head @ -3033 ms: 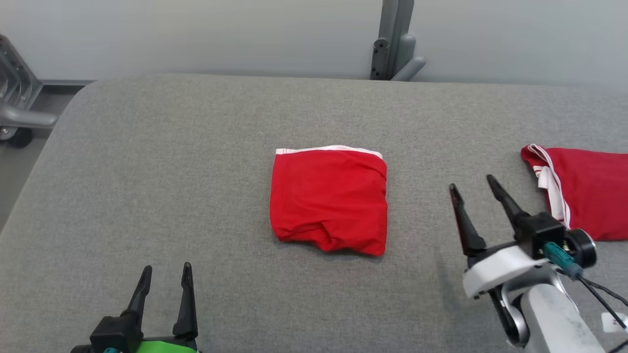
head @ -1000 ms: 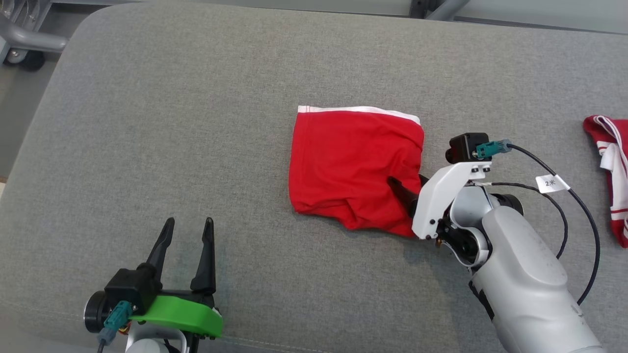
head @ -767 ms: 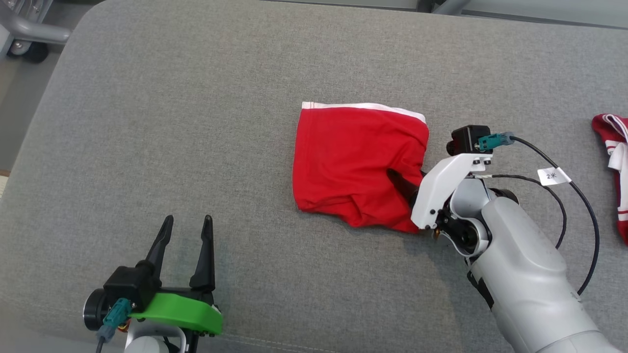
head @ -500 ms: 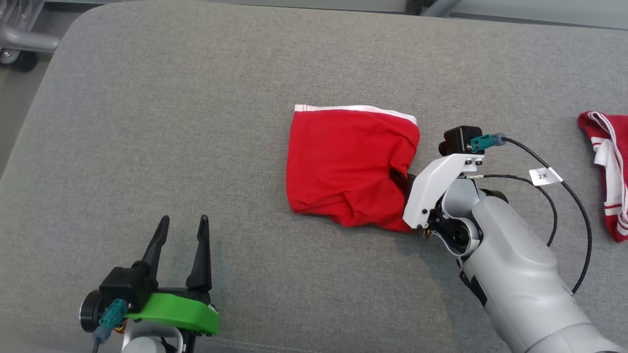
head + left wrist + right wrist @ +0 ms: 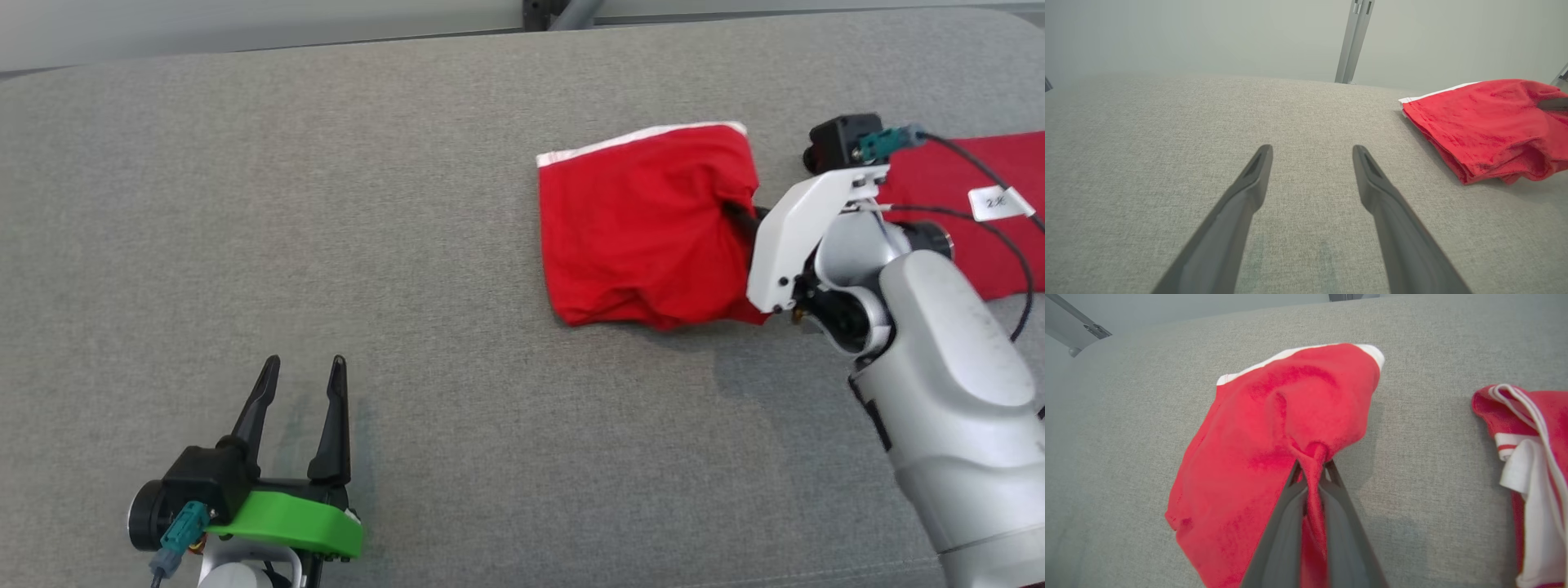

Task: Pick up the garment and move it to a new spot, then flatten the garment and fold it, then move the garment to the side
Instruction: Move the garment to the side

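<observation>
The garment (image 5: 637,229) is a folded red piece with a white band along its far edge, lying on the grey padded table (image 5: 408,204). My right gripper (image 5: 739,216) is shut on its right edge. In the right wrist view a pinched ridge of red cloth runs between the two fingers of my right gripper (image 5: 1314,465), and the garment (image 5: 1274,416) bulges up around the pinch. My left gripper (image 5: 304,363) stands open at the lower left, well apart from the cloth. Between the spread fingers of my left gripper (image 5: 1312,151) lies bare table, with the garment (image 5: 1486,122) at the right.
A second red garment (image 5: 939,175) with white trim lies just right of my right wrist, also seen as a red and white heap (image 5: 1527,465) in the right wrist view. A grey metal post (image 5: 1353,41) stands behind the table's far edge.
My right gripper has shut on the garment's right edge, bunching it up, and the garment now sits closer to the second red one. The head view has shifted. The left gripper stays open.
</observation>
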You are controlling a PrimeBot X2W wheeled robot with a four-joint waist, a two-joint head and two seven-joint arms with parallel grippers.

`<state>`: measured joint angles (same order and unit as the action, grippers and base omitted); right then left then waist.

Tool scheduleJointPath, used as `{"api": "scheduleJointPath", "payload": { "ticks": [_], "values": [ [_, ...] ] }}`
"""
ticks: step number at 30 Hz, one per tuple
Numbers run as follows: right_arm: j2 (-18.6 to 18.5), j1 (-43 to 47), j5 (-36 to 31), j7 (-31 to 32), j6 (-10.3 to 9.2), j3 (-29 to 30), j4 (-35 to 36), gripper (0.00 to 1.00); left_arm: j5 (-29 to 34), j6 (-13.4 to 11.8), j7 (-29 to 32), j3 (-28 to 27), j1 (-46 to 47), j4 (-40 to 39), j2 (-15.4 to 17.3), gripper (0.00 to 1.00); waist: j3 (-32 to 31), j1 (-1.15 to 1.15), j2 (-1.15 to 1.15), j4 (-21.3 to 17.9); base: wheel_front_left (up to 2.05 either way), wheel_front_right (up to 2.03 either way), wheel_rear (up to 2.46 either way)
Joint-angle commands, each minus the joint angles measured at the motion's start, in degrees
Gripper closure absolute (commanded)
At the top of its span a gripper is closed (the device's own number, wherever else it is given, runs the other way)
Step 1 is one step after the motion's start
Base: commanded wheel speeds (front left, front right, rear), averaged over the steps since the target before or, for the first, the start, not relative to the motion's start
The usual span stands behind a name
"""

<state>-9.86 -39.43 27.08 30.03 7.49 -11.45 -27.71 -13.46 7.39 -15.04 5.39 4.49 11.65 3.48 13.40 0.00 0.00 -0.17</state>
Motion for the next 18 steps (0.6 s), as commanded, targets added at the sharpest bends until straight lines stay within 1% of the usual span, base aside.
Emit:
{"api": "scheduleJointPath", "payload": {
  "ticks": [1,4,6,11,14,18],
  "values": [
    [-0.8,-0.3,-0.4,1.3,-0.01,0.5,1.3,1.00,0.2,0.2,-0.1,-0.1,0.6,-0.1,0.6,0.00,0.5,0.00,0.00,-2.6,0.00,0.00,0.00],
    [-3.7,-0.2,-1.1,8.4,-0.01,2.4,8.1,1.00,-0.2,0.2,-0.1,0.4,1.1,-0.1,0.7,0.00,1.3,0.00,0.00,-3.0,0.00,0.00,0.00],
    [-4.7,-0.1,-1.2,12.5,-0.01,4.8,11.5,1.00,-0.3,0.2,-0.1,0.9,1.2,0.3,0.8,0.00,1.6,0.00,0.00,-2.9,0.00,0.00,0.00],
    [-7.8,0.6,-2.4,22.4,-0.01,10.3,19.1,1.00,-1.1,0.2,-0.1,1.3,1.9,0.4,0.8,0.00,2.3,0.00,0.00,-1.3,0.00,0.00,0.00],
    [-9.8,1.4,-3.3,27.5,-0.01,13.5,22.6,1.00,-1.3,0.2,-0.1,0.9,1.8,0.4,1.0,0.00,2.8,0.00,0.00,-0.3,0.00,0.00,0.00],
    [-11.4,2.6,-4.1,32.6,-0.01,17.5,25.7,1.00,-1.6,0.2,-0.1,0.5,1.9,0.5,1.4,0.00,3.7,0.00,0.00,0.5,0.00,0.00,0.00]
  ]
}}
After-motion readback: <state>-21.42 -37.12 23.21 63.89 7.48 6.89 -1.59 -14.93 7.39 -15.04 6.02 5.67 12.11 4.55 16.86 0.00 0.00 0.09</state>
